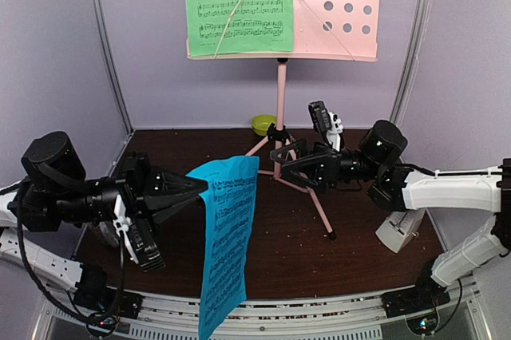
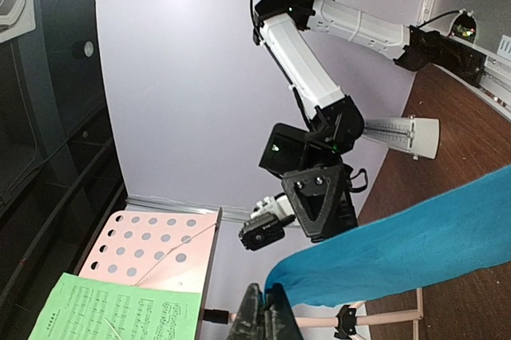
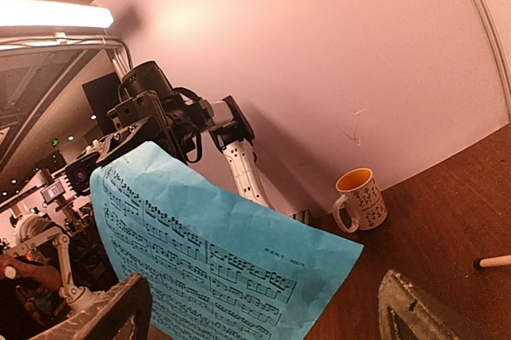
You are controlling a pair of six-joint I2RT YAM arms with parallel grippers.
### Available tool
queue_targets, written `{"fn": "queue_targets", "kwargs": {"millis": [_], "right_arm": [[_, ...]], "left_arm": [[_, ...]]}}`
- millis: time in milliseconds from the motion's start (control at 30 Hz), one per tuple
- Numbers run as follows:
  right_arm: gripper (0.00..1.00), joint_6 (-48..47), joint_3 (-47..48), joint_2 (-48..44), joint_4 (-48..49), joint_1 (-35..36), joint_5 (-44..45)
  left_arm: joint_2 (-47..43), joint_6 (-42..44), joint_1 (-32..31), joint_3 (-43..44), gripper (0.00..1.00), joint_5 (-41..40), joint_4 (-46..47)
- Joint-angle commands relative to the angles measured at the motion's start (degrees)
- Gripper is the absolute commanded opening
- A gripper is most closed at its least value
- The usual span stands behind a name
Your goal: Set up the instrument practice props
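The pink music stand stands at the back with the green music sheet on the left half of its perforated desk. My left gripper is shut on the upper edge of the blue music sheet, which hangs down above the table. In the left wrist view the fingers pinch the blue music sheet at one corner. My right gripper stands open just right of the sheet's top, facing it. In the right wrist view the blue sheet lies between the spread fingers, not gripped. The pale metronome sits at the right.
A lime-green bowl rests behind the stand's tripod legs. A white mug with an orange inside stands by the wall on the dark wooden table. Metal frame posts flank the back corners.
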Motion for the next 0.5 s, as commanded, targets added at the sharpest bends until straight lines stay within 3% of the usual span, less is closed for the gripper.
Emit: {"fn": "queue_targets", "kwargs": {"millis": [0,133,467], "right_arm": [[1.0,6.1,-0.2,2.1,8.2,1.5,-0.5],[0.99,4.9,0.4,4.3,8.4,2.8,0.5],[0.87,13.6,3.6,9.6,23.4,6.3,-1.0]], "left_arm": [[-0.2,2.4,-0.3,2.8,0.0,4.6,3.5],[0.0,3.0,-0.4,3.8,0.0,6.4,4.2],[-0.6,3.1,-0.6,4.0,0.0,7.5,6.2]]}}
